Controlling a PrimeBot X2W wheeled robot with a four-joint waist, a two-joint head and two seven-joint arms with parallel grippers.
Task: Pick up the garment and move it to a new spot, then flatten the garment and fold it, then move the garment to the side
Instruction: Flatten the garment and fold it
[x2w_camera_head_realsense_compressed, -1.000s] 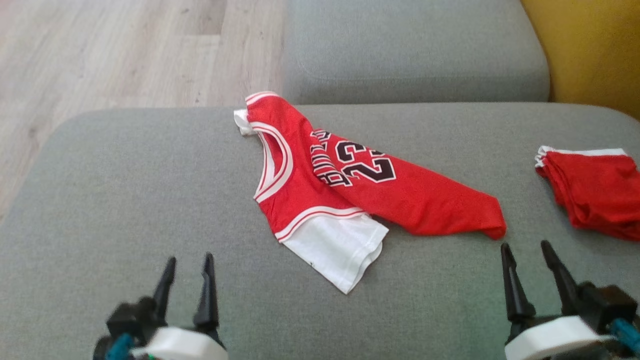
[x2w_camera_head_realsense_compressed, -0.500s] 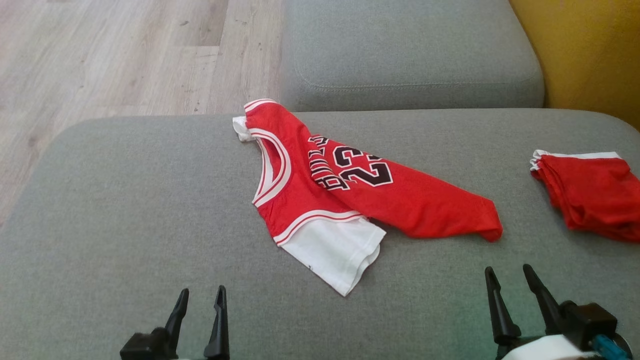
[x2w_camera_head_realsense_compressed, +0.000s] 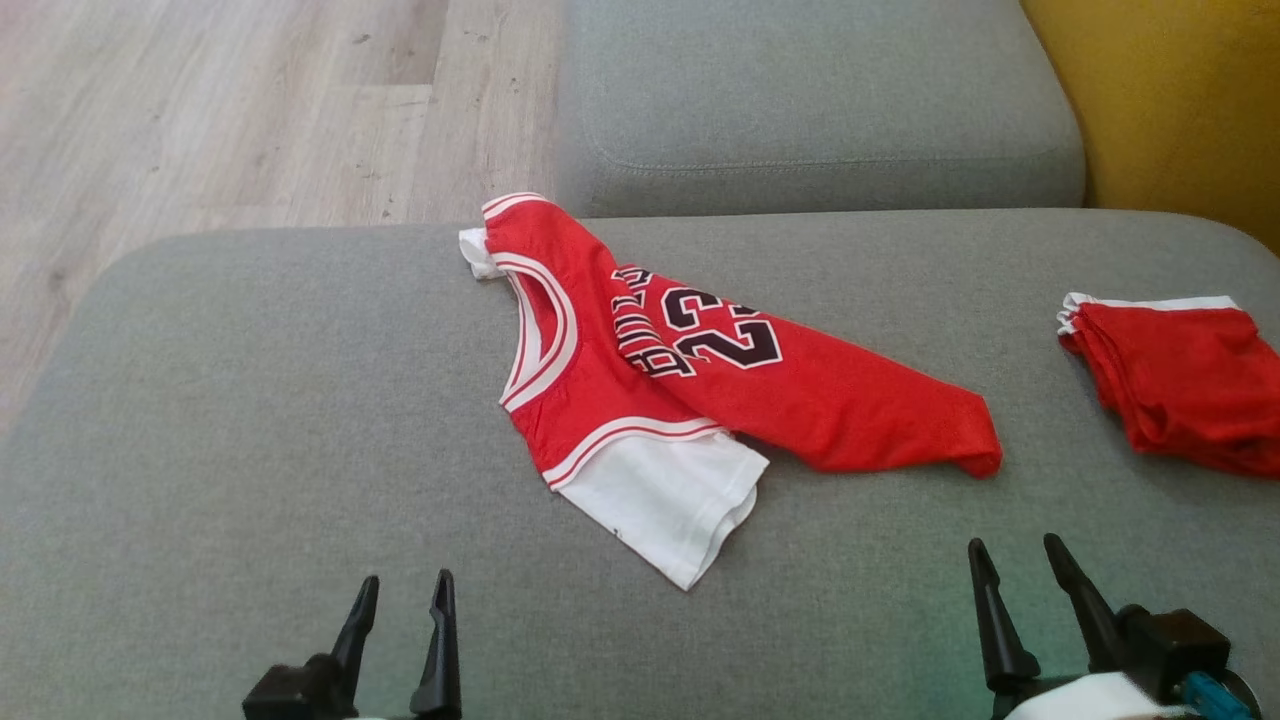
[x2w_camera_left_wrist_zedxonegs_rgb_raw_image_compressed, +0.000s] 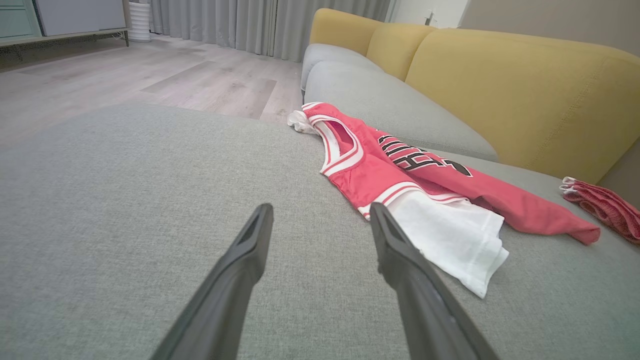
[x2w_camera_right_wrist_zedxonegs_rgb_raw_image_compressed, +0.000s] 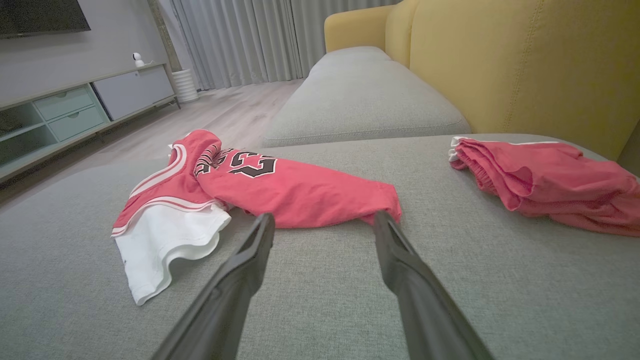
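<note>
So, the jersey (x2w_camera_head_realsense_compressed: 620, 400) lies crumpled on the sofa (x2w_camera_head_realsense_compressed: 250, 400), left jaws and right jaws both released, nearside (folded red garment (x2w_camera_head_realsense_compressed: 1180, 390) off right).

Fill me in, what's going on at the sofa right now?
Nothing is gripped. The red and white basketball jersey lies rumpled, folded over itself, on the grey fabric sofa cushion. The left pincer and right pincer hover open and empty at its near side. A bundle of red cloth sits apart on the right.
</note>
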